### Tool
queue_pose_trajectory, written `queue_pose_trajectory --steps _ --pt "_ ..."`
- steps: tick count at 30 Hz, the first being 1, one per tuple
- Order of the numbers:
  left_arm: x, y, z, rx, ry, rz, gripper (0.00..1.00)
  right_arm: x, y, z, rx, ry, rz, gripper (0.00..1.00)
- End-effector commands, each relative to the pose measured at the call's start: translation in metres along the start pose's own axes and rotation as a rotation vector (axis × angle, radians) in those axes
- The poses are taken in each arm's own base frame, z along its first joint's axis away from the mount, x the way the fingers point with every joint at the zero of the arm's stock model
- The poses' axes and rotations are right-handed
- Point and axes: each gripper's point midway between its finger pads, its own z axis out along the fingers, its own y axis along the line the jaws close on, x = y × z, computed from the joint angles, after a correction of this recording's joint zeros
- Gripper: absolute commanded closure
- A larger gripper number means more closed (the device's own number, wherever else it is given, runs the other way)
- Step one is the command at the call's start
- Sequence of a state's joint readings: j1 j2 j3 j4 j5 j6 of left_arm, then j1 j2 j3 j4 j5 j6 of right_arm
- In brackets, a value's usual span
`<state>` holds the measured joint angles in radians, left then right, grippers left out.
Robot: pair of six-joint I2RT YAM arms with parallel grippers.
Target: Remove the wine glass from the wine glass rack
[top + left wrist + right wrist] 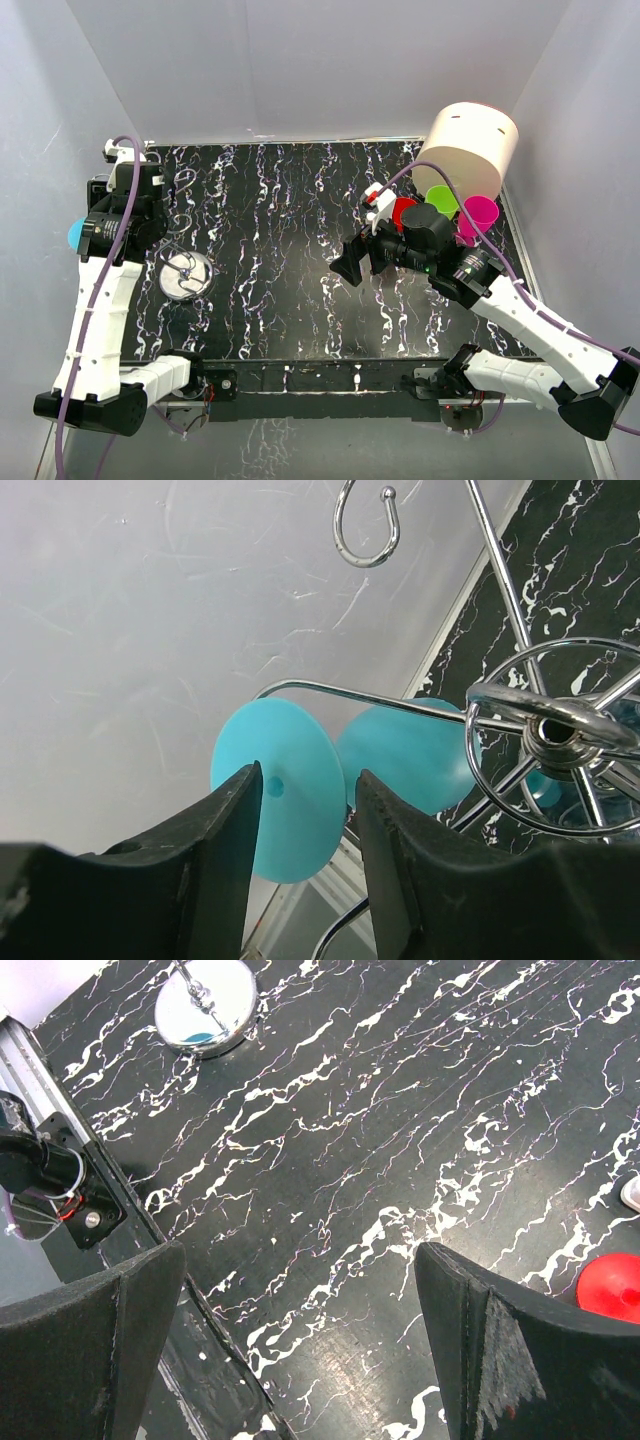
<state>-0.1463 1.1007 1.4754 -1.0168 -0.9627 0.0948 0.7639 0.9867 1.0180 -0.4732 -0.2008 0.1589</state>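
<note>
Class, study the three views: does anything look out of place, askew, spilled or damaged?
Nothing clearly stands out. The teal wine glass hangs from the wine glass rack, whose base sits flat on the table. The cream cylinder seems to lean in the top view, perhaps only from camera angle.

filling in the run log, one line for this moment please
step: grasp | left gripper: jaws around wine glass foot, grip unconfirmed | wine glass: on wine glass rack | right gripper: open, empty

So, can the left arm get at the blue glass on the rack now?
Probably yes: the glass hangs right in front of the left fingers, in line with their gap, and nothing stands between.
</note>
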Motion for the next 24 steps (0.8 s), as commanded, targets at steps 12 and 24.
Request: queue_pose_trajectory --steps 12,24 --pt "-0.0026 0.0111 -0.0044 -0.033 -0.01 0.007 0.67 -0.022 0.0037 -0.0027 -0.007 -0.08 -0.025 0.02" --pt "-0.0061 0.0166 -0.0103 -0.027 -0.022 -0.002 0.8 -0.0222 0.0035 -0.0008 -0.007 -0.078 -0.023 0.02"
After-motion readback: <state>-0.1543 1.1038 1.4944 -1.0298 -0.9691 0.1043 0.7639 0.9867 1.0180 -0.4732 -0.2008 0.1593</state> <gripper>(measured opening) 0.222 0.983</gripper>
